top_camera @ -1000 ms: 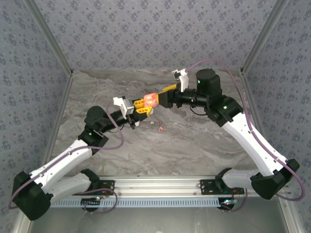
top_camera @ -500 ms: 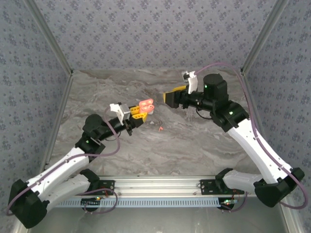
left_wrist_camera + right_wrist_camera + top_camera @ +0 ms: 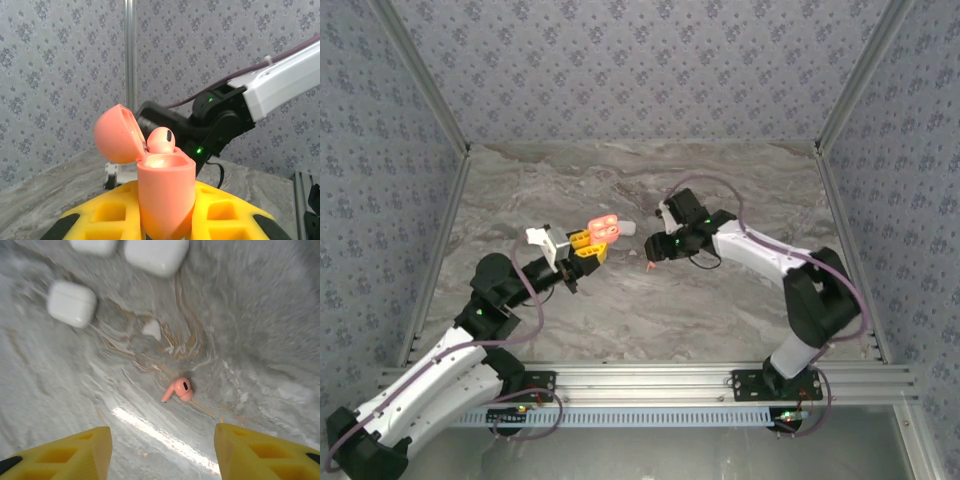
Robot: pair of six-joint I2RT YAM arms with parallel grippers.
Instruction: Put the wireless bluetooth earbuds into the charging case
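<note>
Item: coral charging case (image 3: 165,195), lid open, one coral earbud (image 3: 161,140) sitting inside; the left gripper (image 3: 165,222) is pinching its body. A second coral earbud (image 3: 179,389) is lying on the marble table (image 3: 250,315) right of the case, and the right gripper (image 3: 160,450) is hovering there, jaws spread. Advice: coming straight down, straddling the stem, closing gently lest it skid.

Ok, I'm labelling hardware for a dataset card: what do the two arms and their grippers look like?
The left arm and right arm: white shells, black joint housings, green lights, a purple cable looping along each. The left gripper and right gripper: chunky yellow fingers with recessed pockets and black patches.
</note>
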